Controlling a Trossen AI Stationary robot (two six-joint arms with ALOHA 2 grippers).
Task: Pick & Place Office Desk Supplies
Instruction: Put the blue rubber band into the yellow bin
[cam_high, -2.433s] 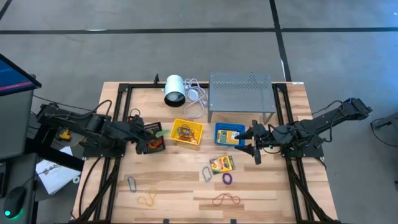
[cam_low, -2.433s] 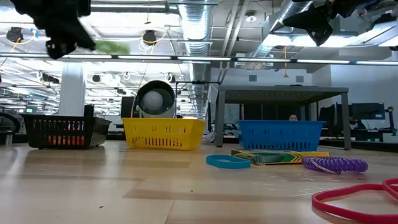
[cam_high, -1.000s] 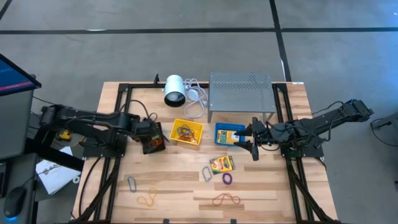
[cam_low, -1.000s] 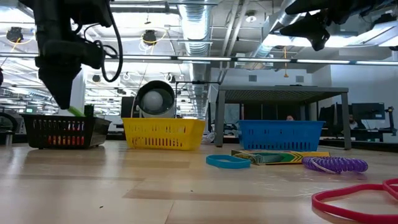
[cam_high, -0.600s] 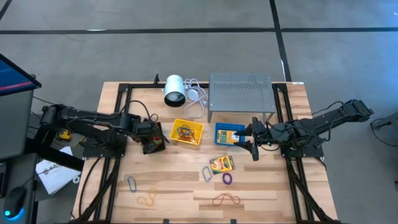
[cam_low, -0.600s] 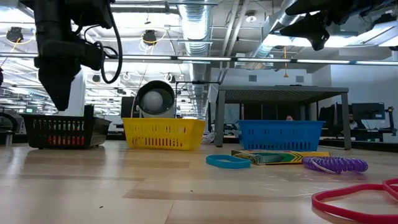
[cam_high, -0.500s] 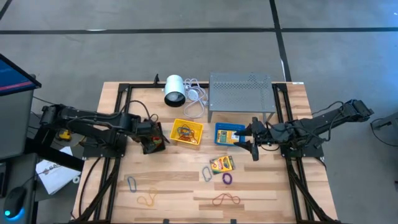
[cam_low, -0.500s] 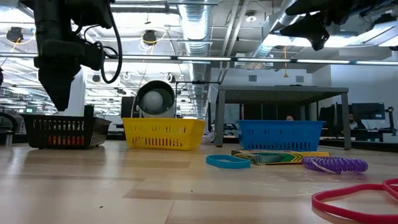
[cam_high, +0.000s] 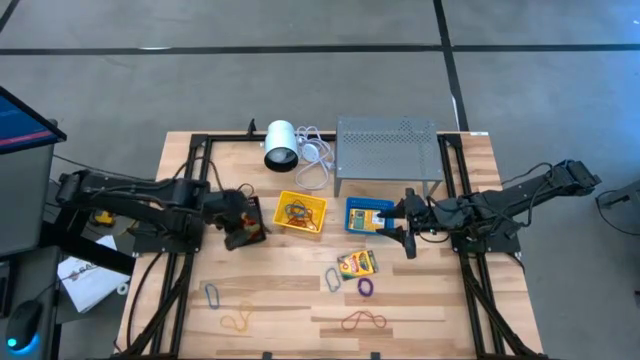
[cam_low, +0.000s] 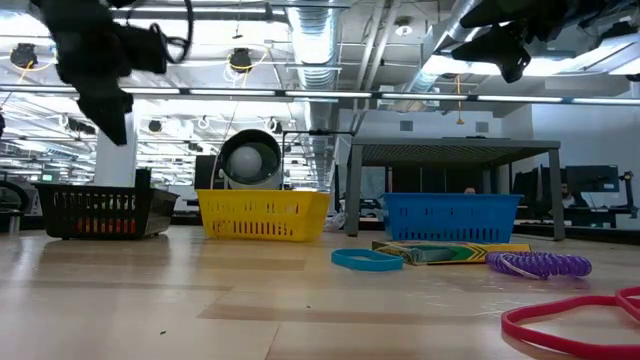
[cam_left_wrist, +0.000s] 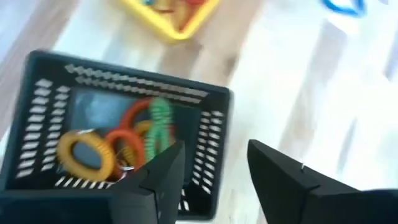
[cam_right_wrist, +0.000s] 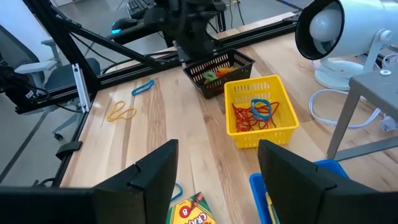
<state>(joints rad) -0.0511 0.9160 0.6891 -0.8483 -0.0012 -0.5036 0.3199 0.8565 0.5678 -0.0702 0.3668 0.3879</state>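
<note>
Counter (cam_high: 300, 290), wooden, carrying three small baskets in a row.

Black basket (cam_left_wrist: 124, 134): holding coiled rings, orange (cam_left_wrist: 84, 152) and green (cam_left_wrist: 160, 121). Left gripper (cam_high: 236, 232) is hovering just above it, fingers (cam_left_wrist: 163, 177) spread apart and grasping nothing.

Yellow basket (cam_high: 300, 212): holding a tangle of red and blue rubber bands (cam_right_wrist: 255, 112).

Blue basket (cam_high: 369, 216): right gripper (cam_high: 405, 228) is hanging beside it, fingers (cam_right_wrist: 155, 171) parted and empty.

Loose on the counter: one crayon box (cam_high: 357, 263), a blue clip (cam_high: 333, 279) touching it, a purple coil (cam_high: 366, 287), a red band (cam_high: 362, 321), a yellow band (cam_high: 237, 321), a blue clip (cam_high: 212, 295).

White cylinder (cam_high: 281, 145) and grey rack (cam_high: 388, 150) are standing behind the baskets.
</note>
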